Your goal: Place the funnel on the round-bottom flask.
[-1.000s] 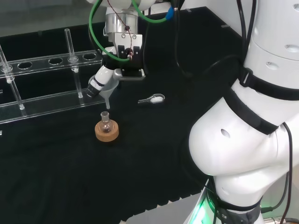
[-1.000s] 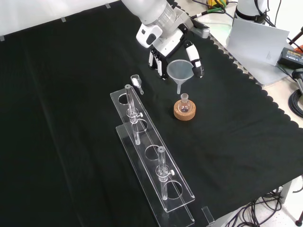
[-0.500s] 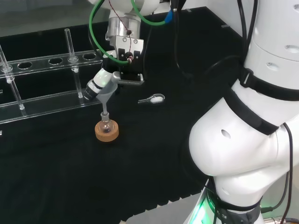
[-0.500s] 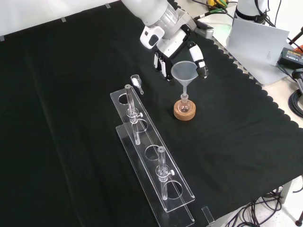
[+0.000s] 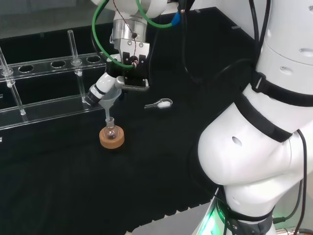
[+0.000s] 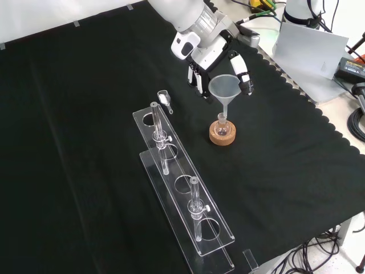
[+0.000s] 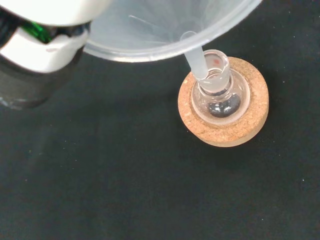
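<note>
A clear plastic funnel (image 6: 223, 88) hangs tilted over a small round-bottom flask (image 6: 221, 128) that sits on a cork ring (image 6: 222, 137). The hand (image 6: 214, 55) is shut on the funnel, with fingers (image 6: 246, 79) curled at both sides of its rim. In the wrist view the funnel (image 7: 165, 27) has its stem tip at the edge of the flask's (image 7: 219, 96) mouth, above the cork ring (image 7: 226, 136). In the head view the hand (image 5: 131, 73) holds the funnel (image 5: 107, 99) just above the flask (image 5: 111, 130).
A clear test tube rack (image 6: 183, 191) with a few tubes stands left of the flask in the front view, far left (image 5: 44, 88) in the head view. A small spoon (image 5: 160, 103) lies right of the flask on the black cloth in the head view; it lies near the rack's far end (image 6: 165, 100) in the front view.
The hand has moved the funnel a little sideways until the stem reached the flask's mouth. The flask and cork ring have stayed put.
</note>
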